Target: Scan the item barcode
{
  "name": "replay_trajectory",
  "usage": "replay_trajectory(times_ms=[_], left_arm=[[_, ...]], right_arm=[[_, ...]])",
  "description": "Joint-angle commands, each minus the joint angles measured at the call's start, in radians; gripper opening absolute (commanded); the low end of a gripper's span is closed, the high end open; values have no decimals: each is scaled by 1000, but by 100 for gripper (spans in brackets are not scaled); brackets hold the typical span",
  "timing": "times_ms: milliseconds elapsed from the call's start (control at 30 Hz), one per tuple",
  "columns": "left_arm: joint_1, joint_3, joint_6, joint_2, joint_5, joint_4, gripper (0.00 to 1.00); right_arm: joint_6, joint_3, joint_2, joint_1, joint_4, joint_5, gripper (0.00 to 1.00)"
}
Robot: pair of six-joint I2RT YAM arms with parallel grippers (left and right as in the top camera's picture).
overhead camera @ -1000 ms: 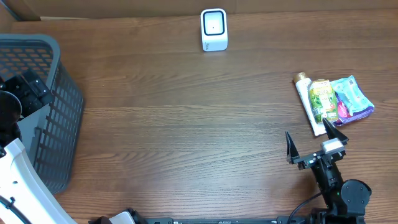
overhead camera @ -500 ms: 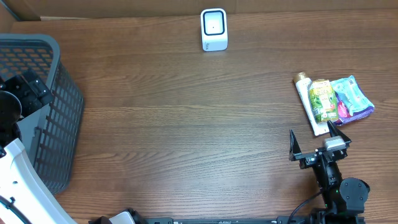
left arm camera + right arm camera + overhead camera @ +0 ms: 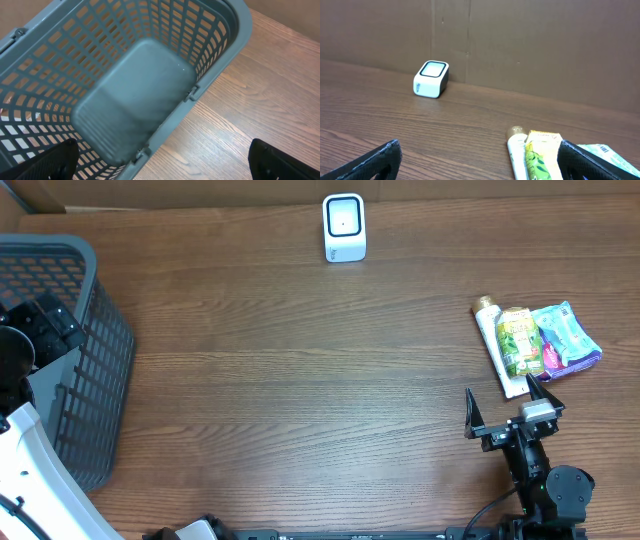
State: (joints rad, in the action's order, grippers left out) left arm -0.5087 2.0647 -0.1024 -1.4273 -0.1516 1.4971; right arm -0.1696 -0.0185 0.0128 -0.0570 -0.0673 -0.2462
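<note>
Three items lie together at the table's right: a white tube (image 3: 494,345), a green and yellow pouch (image 3: 518,340) and a blue and purple packet (image 3: 568,338). The tube (image 3: 517,155) and pouch (image 3: 540,152) also show low in the right wrist view. The white barcode scanner (image 3: 344,227) stands at the far middle edge, its window facing up. My right gripper (image 3: 498,392) is open just short of the items, nothing between its fingers. My left gripper (image 3: 162,160) hangs open over the grey basket (image 3: 140,75), holding nothing.
The grey plastic basket (image 3: 95,370) takes up the left side of the table, and nothing lies in it. A brown cardboard wall (image 3: 530,45) stands behind the scanner (image 3: 431,78). Bare wood lies between the basket and the items.
The right gripper shifted slightly right and toward the far edge one second ago, then stayed still. The left arm and the items have not moved.
</note>
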Motion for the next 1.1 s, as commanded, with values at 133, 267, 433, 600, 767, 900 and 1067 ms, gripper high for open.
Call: replay_trajectory(times_ms=[133,267,433,600,767,900,1067], left_arm=[[-2,11,-10,-5,-5,-2,100],[-1,11,2,-6,-20,-11,100],[18,11,2,19,-16,-12,100],[146,-37,2,121,-2,-108,100],[231,-225,62,268,171,-333,100],[245,-472,63,393,325,-606,99],[304,-822,106,539,359,-933,100]], right_arm=[[-3,10,-10,6,5,13,100],[-3,10,-10,5,5,13,100],[-3,10,-10,5,5,14,100],[-3,10,-10,5,5,13,100],[-3,10,-10,5,5,14,100],[-3,10,-10,6,5,14,100],[-3,10,-10,5,5,14,100]])
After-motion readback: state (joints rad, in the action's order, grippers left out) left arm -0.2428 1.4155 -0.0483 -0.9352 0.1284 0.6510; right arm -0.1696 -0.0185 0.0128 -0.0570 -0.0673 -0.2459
